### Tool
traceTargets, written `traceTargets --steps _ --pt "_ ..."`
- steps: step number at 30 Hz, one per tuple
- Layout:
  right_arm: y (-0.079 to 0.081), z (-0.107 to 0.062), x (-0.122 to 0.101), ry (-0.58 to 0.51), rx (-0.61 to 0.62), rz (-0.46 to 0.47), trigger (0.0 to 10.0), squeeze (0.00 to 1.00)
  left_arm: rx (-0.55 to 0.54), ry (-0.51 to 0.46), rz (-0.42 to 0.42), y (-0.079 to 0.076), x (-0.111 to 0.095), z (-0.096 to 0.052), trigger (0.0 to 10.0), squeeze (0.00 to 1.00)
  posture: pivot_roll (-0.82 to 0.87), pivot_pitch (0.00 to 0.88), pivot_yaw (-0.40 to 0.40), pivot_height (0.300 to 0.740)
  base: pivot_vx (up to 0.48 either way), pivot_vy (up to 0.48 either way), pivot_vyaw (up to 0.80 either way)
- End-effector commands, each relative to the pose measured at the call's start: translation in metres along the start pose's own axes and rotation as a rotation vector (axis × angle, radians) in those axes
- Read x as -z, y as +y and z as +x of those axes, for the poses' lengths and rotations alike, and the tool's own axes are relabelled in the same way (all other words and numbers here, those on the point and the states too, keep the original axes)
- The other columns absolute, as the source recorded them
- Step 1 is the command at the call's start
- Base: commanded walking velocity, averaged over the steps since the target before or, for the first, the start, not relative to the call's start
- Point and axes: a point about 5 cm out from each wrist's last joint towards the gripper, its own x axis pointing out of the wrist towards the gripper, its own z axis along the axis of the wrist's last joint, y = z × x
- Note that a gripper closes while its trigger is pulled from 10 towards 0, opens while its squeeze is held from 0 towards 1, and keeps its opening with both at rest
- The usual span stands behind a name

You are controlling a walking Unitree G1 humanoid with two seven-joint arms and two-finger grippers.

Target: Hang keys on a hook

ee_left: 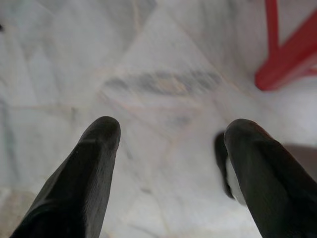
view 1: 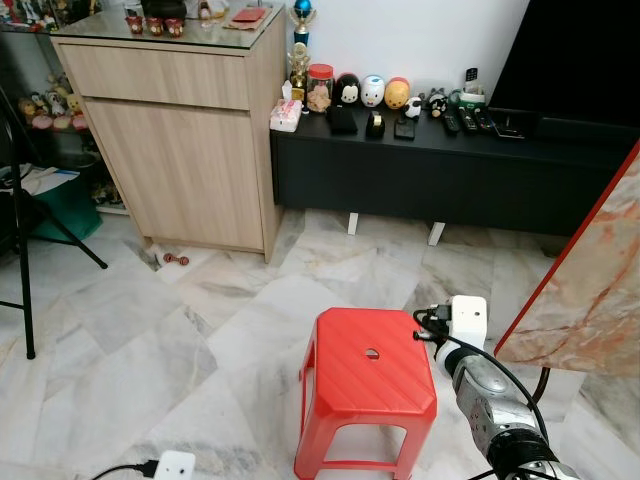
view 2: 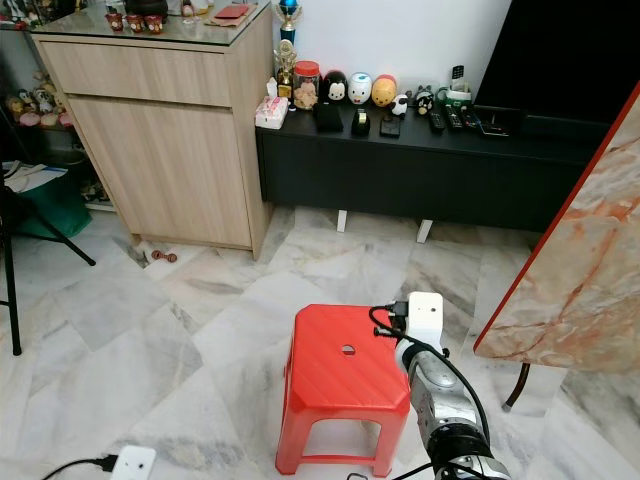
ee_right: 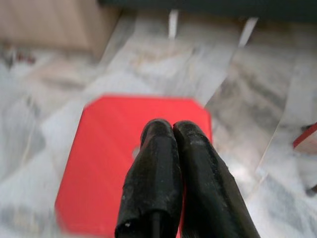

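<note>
My right arm [view 1: 485, 385] reaches forward beside the right edge of a red plastic stool [view 1: 368, 365] on the marble floor. In the right wrist view my right gripper [ee_right: 172, 130] is shut, its two black fingers pressed together with nothing between them, hovering over the stool's top [ee_right: 124, 148]. In the left wrist view my left gripper [ee_left: 168, 134] hangs open over bare marble floor, with a red stool leg [ee_left: 287, 54] off to one side. A small red object [view 1: 175, 260] lies on the floor by the cabinet's foot; I cannot tell what it is.
A wooden cabinet [view 1: 175, 140] stands at the back left, next to a low black console [view 1: 450, 170] with figurines and remotes. A marble slab [view 1: 590, 290] leans at the right. A black tripod leg [view 1: 25, 260] is at the left, and the white housing of my left gripper shows at the bottom left.
</note>
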Motion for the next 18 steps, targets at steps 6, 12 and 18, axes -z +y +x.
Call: traceTargets --steps 6,12,18 --pt "0.001 0.001 0.01 0.098 -0.034 -0.099 10.0 0.0 -0.078 -0.118 0.028 0.011 -0.025 0.005 10.0 0.0 0.12 0.0 -0.093 0.74 0.0 0.0 0.0" --pt "0.006 0.003 0.007 0.101 -0.098 -0.239 10.0 0.0 -0.155 -0.315 0.147 0.022 -0.074 0.011 10.0 0.0 0.12 0.0 -0.099 0.74 0.0 0.0 0.0" --pt "0.011 0.004 0.001 0.089 -0.175 -0.266 10.0 0.0 -0.126 -0.467 0.219 0.019 -0.107 0.009 10.0 0.0 0.11 0.0 -0.101 0.74 0.0 0.0 0.0"
